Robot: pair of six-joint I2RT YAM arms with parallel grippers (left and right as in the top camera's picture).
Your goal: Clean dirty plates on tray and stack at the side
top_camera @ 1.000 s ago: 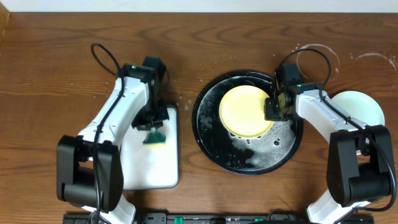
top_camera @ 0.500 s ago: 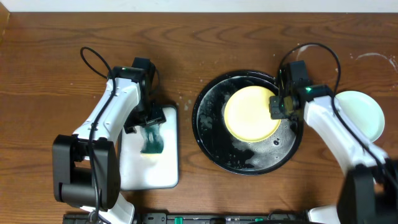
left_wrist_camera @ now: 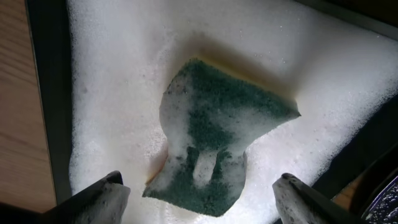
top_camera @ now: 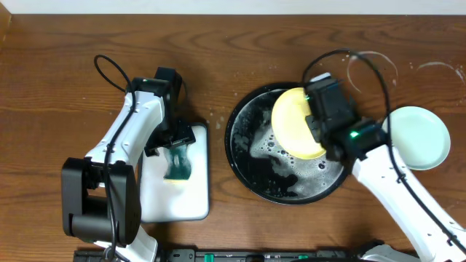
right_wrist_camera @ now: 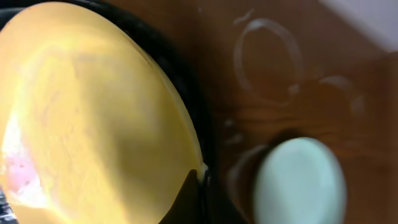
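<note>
A pale yellow plate [top_camera: 295,124] hangs tilted over the far part of the black sudsy tray [top_camera: 247,156]. My right gripper [top_camera: 318,124] is shut on the plate's right rim. In the right wrist view the yellow plate [right_wrist_camera: 93,112] fills the left, with my right gripper [right_wrist_camera: 200,186] pinching its edge above the tray's rim [right_wrist_camera: 186,81]. A mint-green plate [top_camera: 419,138] lies on the bare wood to the right, blurred as the mint-green plate [right_wrist_camera: 298,180] in the wrist view. My left gripper [top_camera: 175,145] stands open over the green sponge [top_camera: 178,164].
The white rectangular tray [top_camera: 164,200] at the left holds the soapy green sponge [left_wrist_camera: 217,130], which lies free between the spread fingers of my left gripper [left_wrist_camera: 200,180] on the foamy white tray [left_wrist_camera: 112,81]. White ring stains [top_camera: 371,65] mark the wood at the back right.
My left gripper opened and let the sponge down onto the white tray. My right gripper lifted and tilted the yellow plate off the tray floor, leaving suds where it lay.
</note>
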